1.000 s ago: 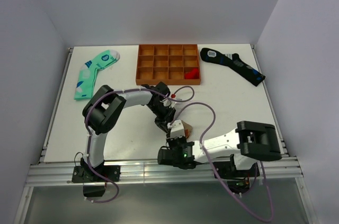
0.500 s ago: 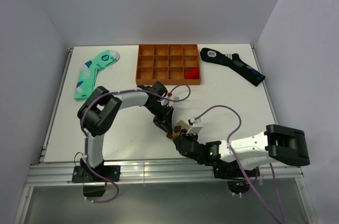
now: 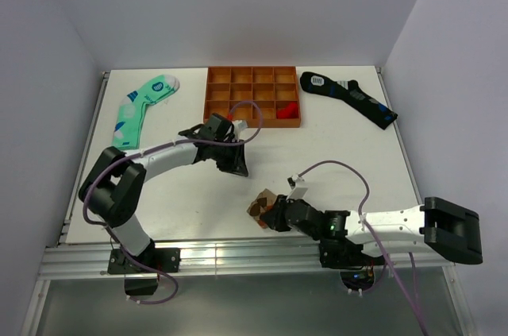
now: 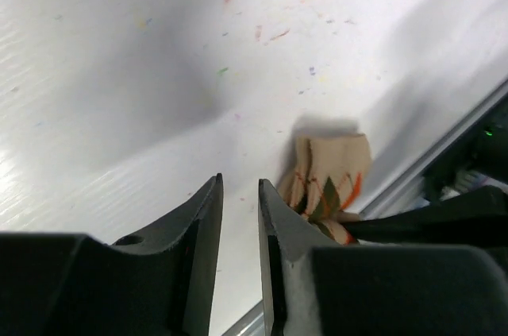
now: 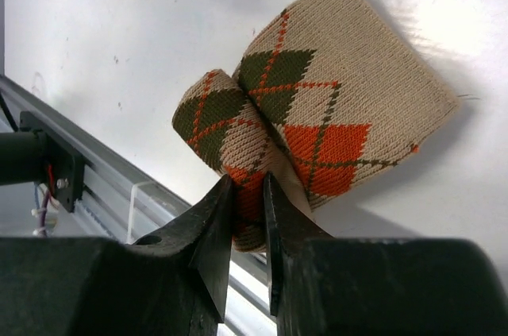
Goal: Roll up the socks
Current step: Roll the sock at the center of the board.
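My right pincer (image 5: 248, 185) is clamped on the argyle sock (image 5: 317, 106), fingertips biting the rolled end where an orange diamond wraps under. Beyond the roll, the rest of the sock lies flat on the white table (image 3: 182, 193), close to the front edge, about mid-width. My left pincer (image 4: 240, 185) is over bare table, apart from the sock and farther from that edge, with the jaws a narrow slit apart and nothing between them. On the far side sits an orange compartment tray (image 3: 208, 98), with a mint-green sock (image 3: 139, 110) to its left and a black sock (image 3: 349, 98) to its right.
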You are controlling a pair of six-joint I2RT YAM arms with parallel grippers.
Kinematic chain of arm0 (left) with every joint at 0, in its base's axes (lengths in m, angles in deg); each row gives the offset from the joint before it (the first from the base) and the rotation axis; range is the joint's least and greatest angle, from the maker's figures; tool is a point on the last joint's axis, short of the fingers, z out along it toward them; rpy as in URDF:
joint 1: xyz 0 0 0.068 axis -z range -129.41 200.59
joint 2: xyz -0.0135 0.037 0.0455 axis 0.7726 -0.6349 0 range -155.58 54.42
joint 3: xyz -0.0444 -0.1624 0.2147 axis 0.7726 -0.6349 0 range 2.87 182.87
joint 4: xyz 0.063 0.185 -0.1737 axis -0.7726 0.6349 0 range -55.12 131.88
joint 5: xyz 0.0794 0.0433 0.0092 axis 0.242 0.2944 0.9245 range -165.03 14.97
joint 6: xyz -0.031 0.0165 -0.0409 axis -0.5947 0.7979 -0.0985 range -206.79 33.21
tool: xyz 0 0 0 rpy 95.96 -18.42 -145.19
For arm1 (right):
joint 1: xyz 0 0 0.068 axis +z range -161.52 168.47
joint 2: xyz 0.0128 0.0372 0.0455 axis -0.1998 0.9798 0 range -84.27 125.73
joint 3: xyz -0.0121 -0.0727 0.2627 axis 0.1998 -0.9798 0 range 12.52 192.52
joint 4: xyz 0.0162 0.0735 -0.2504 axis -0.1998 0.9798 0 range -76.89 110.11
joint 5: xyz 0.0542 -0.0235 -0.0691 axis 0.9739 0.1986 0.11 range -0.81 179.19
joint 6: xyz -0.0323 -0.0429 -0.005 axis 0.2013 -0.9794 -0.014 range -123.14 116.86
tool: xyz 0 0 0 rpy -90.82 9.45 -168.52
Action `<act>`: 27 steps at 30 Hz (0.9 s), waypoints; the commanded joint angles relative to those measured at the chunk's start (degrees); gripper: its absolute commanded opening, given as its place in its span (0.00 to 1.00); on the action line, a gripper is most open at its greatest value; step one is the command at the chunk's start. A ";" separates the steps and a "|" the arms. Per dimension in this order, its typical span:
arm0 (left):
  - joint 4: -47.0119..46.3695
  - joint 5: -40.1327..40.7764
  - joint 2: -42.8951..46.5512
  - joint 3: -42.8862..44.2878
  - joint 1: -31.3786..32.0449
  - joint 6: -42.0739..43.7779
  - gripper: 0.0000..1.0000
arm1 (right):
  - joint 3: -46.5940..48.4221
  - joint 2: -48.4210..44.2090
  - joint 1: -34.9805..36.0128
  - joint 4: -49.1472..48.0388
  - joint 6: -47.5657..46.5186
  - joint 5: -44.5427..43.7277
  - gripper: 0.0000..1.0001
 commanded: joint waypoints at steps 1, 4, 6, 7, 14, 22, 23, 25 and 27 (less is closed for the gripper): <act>-3.86 6.16 4.30 -2.87 0.97 -1.61 0.29 | 0.68 2.82 -0.11 10.15 0.61 6.77 0.14; -3.42 11.85 6.50 -3.57 4.74 0.40 0.29 | 1.55 5.19 -0.55 10.50 1.50 8.71 0.14; -6.14 14.59 9.22 -5.85 8.42 0.15 0.28 | 2.60 6.51 -2.04 11.38 1.24 11.34 0.14; -7.37 16.26 10.27 -8.39 9.23 -0.38 0.29 | 2.87 6.77 -3.00 11.82 1.06 12.22 0.14; -23.45 22.93 20.11 -21.57 12.22 -6.09 0.32 | 2.61 9.22 -15.91 12.18 -5.61 26.28 0.14; -30.58 28.31 20.74 -27.04 18.20 -6.27 0.34 | 5.68 17.84 -21.72 10.94 -5.27 34.98 0.12; -30.84 29.45 21.09 -27.30 19.07 -6.01 0.35 | 6.29 19.59 -22.17 10.77 -5.62 35.78 0.12; -32.24 30.68 21.53 -28.44 19.52 -5.74 0.35 | 6.30 21.18 -23.57 10.07 -5.62 38.23 0.11; -33.04 32.18 22.23 -29.24 20.13 -5.66 0.36 | 5.78 22.07 -24.98 8.50 -5.88 40.08 0.11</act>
